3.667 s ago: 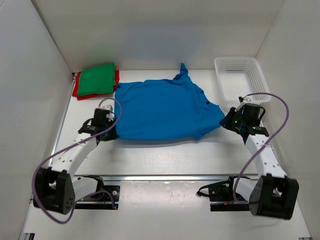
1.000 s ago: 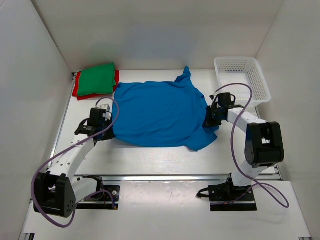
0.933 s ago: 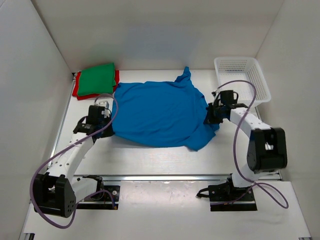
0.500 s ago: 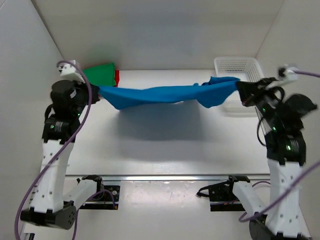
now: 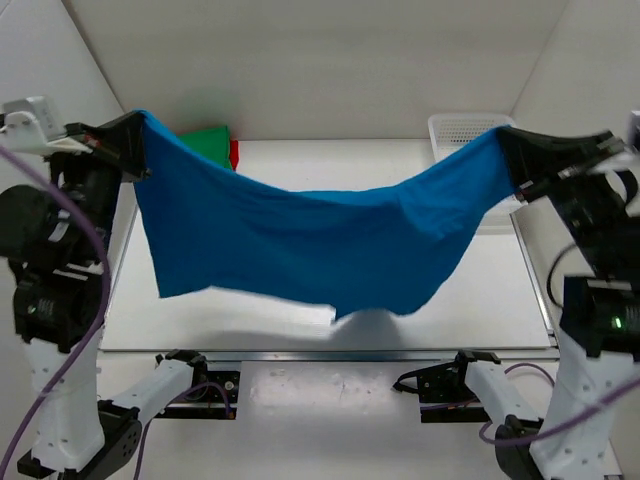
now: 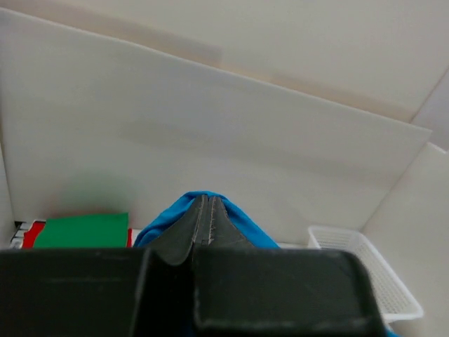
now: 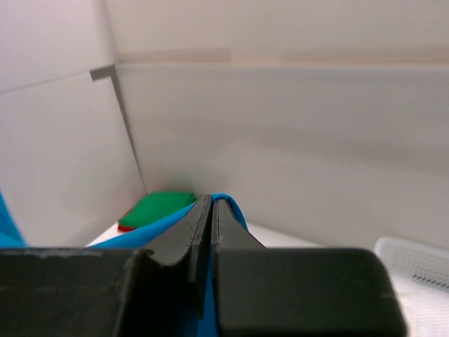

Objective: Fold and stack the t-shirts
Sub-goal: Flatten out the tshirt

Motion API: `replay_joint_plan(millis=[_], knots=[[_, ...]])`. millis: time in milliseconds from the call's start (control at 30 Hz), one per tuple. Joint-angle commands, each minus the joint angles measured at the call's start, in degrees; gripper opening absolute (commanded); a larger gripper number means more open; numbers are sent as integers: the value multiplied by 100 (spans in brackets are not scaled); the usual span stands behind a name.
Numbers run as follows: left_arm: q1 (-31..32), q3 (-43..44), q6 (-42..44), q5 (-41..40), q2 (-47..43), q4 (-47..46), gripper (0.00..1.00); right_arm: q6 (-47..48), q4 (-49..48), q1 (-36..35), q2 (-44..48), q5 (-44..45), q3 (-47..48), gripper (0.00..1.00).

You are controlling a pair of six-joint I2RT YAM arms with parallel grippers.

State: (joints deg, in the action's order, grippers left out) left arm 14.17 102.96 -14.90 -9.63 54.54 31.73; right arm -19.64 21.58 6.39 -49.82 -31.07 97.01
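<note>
Holding blue t-shirt (image 5: pixel 310 240) aloft between left gripper (image 5: pixel 135 140) and right gripper (image 5: pixel 506 145), both clamped on cloth; spreading step; next: lay flat, unwrinkled.

Soft matt cloth t-shirt (image 5: pixel 300 240)

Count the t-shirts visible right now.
3. The blue t-shirt hangs stretched in mid-air across the middle; the green t-shirt lies folded at the far left, on top of the red t-shirt. The hanging shirt may hide others.
</note>
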Motion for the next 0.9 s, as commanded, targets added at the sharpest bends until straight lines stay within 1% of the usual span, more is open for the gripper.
replay_joint_plan(millis=[0,67,167,233,300,333,367,400,433,467,500,533,567,600,633,667,733,767,833,867], knots=[[-283,-755,93,222,592,62,0,-198,-267,2,-888,-434,-480,0],[-503,-1782,13,584,619,-358,0,-129,-400,-146,-1326,-444,-823,0],[-591,-2656,-66,769,724,-868,0,187,-383,-594,-1810,-24,-1070,0],[-653,-3209,-49,857,978,-1089,0,355,-470,-797,-2135,92,-1219,0],[-697,-3439,-92,954,1232,-1387,0,399,-690,-876,-2478,101,-1307,0],[-758,-3510,-119,928,1573,-1501,0,478,-699,-903,-2819,145,-1073,0],[-758,-3484,-84,1032,1577,-1520,0,513,-708,-938,-2970,180,-1070,0],[-793,-3258,-66,1120,1873,-1494,0,566,-543,-921,-3111,215,-740,0],[-793,-2847,-40,1156,2180,-1407,0,645,-428,-938,-3313,259,-310,0],[-793,-2573,-14,1156,2340,-1180,0,706,-375,-1025,-3454,320,129,0],[-793,-2013,21,1174,2585,-977,0,829,-270,-1078,-3473,573,369,0],[-785,-1520,39,1182,2744,-914,0,934,-112,-1157,-3542,724,824,0],[-837,-1272,5,1243,2833,-835,0,909,-41,-1149,-3630,751,1333,0],[-820,-869,-22,1314,2851,-739,0,900,143,-1079,-3692,699,1573,1],[-907,-387,-48,1340,2912,-677,0,839,257,-1000,-3788,586,2054,0],[-890,-155,-49,1402,2939,-546,0,804,293,-887,-3833,550,2467,0],[-890,546,-13,1358,2957,-265,0,725,460,-676,-3894,427,2821,0],[-881,646,21,1367,2896,-246,0,672,487,-648,-3877,322,2849,0],[-881,481,30,1332,2651,-281,0,585,417,-342,-3746,120,2675,0],[-881,219,39,1375,2484,-351,0,558,347,-227,-3702,23,2413,1]])
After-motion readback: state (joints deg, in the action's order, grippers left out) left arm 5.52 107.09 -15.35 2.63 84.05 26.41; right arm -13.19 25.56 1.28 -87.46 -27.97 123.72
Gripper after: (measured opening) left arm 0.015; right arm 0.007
